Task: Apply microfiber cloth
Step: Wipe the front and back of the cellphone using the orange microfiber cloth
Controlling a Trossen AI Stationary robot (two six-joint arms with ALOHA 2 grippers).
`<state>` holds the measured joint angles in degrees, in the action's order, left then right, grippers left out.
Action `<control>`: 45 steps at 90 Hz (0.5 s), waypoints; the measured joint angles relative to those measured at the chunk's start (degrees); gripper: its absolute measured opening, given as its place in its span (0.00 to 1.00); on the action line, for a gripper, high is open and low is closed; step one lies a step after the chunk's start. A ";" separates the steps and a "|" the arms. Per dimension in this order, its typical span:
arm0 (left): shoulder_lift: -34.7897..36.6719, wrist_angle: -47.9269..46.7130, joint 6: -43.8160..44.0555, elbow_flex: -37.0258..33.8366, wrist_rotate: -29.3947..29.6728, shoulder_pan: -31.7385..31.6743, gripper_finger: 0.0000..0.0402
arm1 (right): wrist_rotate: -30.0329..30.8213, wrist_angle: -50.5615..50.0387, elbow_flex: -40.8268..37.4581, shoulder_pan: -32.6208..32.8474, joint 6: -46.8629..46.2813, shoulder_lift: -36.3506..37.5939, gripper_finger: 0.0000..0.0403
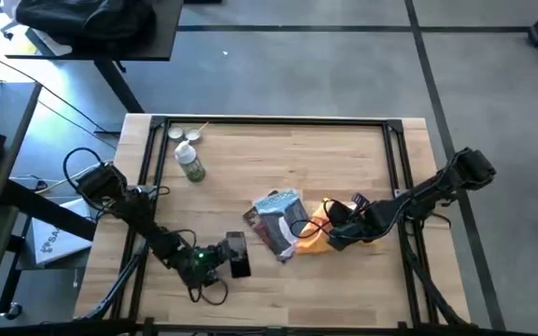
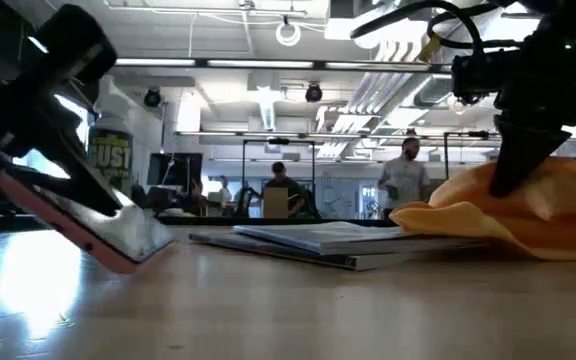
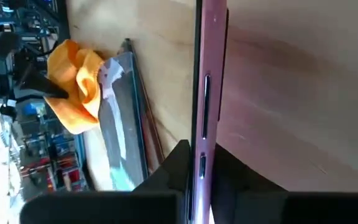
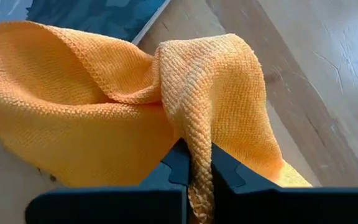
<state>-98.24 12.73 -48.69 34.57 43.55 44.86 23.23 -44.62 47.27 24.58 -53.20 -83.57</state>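
The microfiber cloth (image 1: 312, 237) is a bright orange, crumpled heap on the table's right half, partly lying over the blue-grey printed packet (image 1: 276, 220). My right gripper (image 1: 332, 228) is shut on a raised fold of the cloth (image 4: 166, 93). My left gripper (image 1: 234, 256), near the table's front edge and left of the packet, is shut on a dark flat phone (image 2: 88, 225). The phone's pinkish side edge (image 3: 206, 93) shows in the left wrist view. The cloth (image 3: 73, 87) and my right gripper (image 3: 23, 84) also appear there, farther off. My left gripper pinches the phone between its two fingers, one on each flat face, near one end (image 3: 202, 163). The phone is tilted, its free end (image 2: 123, 252) down at the table top; whether it touches, I cannot tell. My right gripper pinches a bunched fold of the cloth (image 4: 197, 163) between its two fingers, several layers thick. The fingers (image 2: 516, 160) come from above, slanting down. The fold stands up at the fingers, and the rest of the cloth (image 2: 538, 215) lies slack on the table and packet.
A small green-labelled bottle (image 1: 191, 164) stands at the far left with small caps (image 1: 176, 134) beside it. Bare wood (image 1: 325, 159) stretches across the table's middle and far part. A dark frame (image 1: 269, 119) runs along the table's edges.
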 joint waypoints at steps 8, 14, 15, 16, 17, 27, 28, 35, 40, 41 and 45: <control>0.02 -0.57 0.66 0.02 -0.24 0.04 0.05 | -1.56 0.06 0.00 -0.20 0.34 0.00 0.06; 0.02 -0.69 0.68 0.04 -1.02 -0.82 0.06 | -2.25 -0.02 0.00 -0.57 0.36 0.00 0.12; 0.04 -0.74 0.79 0.04 -1.10 -1.00 0.06 | -2.26 -0.06 0.01 -0.61 0.36 0.00 0.13; 0.04 -0.79 0.96 0.04 -1.16 -1.20 0.07 | -2.26 -0.10 0.02 -0.63 0.36 0.00 0.14; 0.04 -0.84 1.17 0.04 -1.20 -1.42 0.07 | -2.26 -0.16 0.02 -0.68 0.36 0.00 0.15; 0.04 -1.76 3.73 0.02 -2.39 -3.89 0.10 | -2.53 -0.38 0.02 -0.91 0.36 0.00 0.26; 0.04 -1.95 3.92 0.02 -2.77 -4.08 0.10 | -2.59 -0.38 0.02 -0.90 0.36 0.00 0.27; 0.02 -3.10 4.71 0.02 -4.70 -5.04 0.13 | -2.89 -0.45 0.02 -0.90 0.75 0.03 0.34; 0.00 -3.91 4.92 0.02 -5.90 -5.42 0.15 | -3.53 -0.73 0.03 -0.87 0.78 0.28 0.38; 0.00 -3.98 4.99 0.02 -6.07 -5.49 0.16 | -3.66 -0.79 0.04 -0.87 0.78 0.34 0.38; 0.00 -4.12 5.35 0.00 -6.44 -5.54 0.18 | -3.88 -1.01 0.04 -0.86 0.76 0.48 0.41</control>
<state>-98.24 8.61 -43.34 34.57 37.11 39.32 19.35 -45.62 47.31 23.71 -52.45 -83.09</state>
